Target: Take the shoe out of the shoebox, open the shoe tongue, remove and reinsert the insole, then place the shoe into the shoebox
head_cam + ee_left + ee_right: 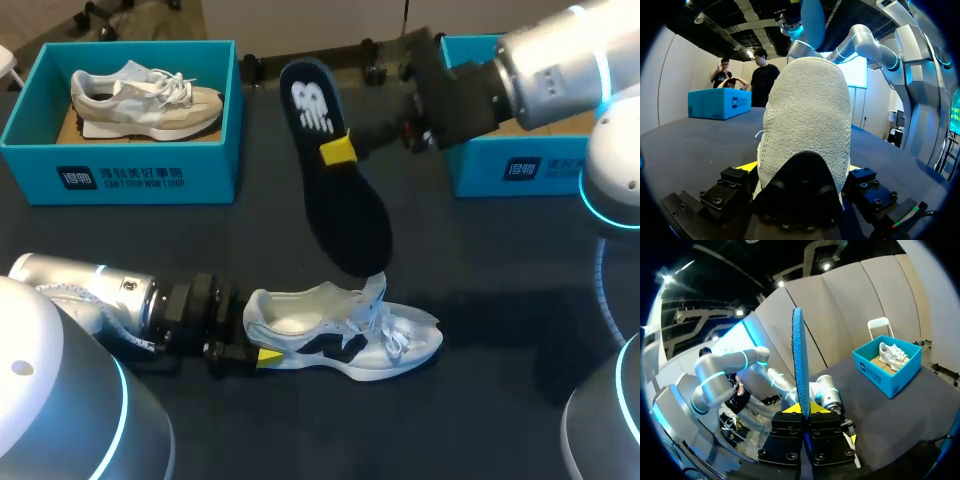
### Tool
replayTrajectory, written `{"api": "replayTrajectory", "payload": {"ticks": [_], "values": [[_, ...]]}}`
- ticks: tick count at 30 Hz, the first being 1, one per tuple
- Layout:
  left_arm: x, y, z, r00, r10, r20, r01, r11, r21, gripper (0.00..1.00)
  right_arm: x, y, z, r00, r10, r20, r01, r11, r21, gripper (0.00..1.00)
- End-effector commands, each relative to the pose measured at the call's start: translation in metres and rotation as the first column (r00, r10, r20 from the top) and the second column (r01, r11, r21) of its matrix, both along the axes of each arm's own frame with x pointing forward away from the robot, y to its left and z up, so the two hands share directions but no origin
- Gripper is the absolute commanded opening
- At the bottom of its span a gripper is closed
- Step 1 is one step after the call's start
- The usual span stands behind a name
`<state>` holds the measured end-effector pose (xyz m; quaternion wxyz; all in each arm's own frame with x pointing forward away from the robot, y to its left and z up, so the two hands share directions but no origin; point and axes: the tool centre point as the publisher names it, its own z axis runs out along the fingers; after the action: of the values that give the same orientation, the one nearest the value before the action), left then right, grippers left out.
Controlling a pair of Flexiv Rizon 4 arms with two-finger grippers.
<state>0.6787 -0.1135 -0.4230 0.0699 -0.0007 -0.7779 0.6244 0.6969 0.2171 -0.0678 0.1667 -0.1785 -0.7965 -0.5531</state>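
Note:
A white and black shoe (pixel 345 335) stands upright on the dark table (pixel 500 300), toe to the right. My left gripper (pixel 258 338) is shut on its heel; in the left wrist view the heel (pixel 807 125) fills the wide gap between the two fingers (pixel 747 166). A dark insole (pixel 340 200) hangs above the shoe, its lower tip close to the raised tongue (pixel 374 290). My right gripper (pixel 337 150) is shut on the insole's edge. The right wrist view shows the insole (pixel 800 365) edge-on, rising from between the closed fingers of my right gripper (pixel 806 412).
A blue shoebox (pixel 120 165) at the back left holds a second, beige shoe (pixel 145 100); the right wrist view shows this shoebox (pixel 887 372) too. Another blue shoebox (pixel 520 165) stands at the back right, under my right arm.

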Motion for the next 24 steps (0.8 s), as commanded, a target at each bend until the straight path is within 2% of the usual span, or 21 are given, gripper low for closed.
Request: {"api": "replayTrajectory", "payload": {"ticks": [1, 14, 16, 24], "values": [[0.000, 0.000, -0.001, 1.000, 0.002, 0.001, -0.002, 1.000, 0.000, 0.00, -0.019, -0.018, 0.008, 1.000, -0.019, -0.022, 0.020, 0.998, 0.053, 0.00], [0.000, 0.000, -0.001, 1.000, 0.002, 0.001, -0.002, 1.000, 0.000, 0.00, -0.019, -0.018, 0.008, 1.000, -0.019, -0.022, 0.020, 0.998, 0.053, 0.00], [0.000, 0.000, -0.001, 1.000, 0.002, 0.001, -0.002, 1.000, 0.000, 0.00, -0.017, -0.020, 0.015, 0.999, -0.029, -0.028, 0.033, 0.991, 0.133, 0.00], [0.000, 0.000, -0.001, 1.000, 0.002, 0.001, -0.002, 1.000, 0.000, 0.00, -0.029, -0.041, 0.049, 0.992, -0.121, -0.025, 0.123, 0.980, 0.157, 0.00]]}}
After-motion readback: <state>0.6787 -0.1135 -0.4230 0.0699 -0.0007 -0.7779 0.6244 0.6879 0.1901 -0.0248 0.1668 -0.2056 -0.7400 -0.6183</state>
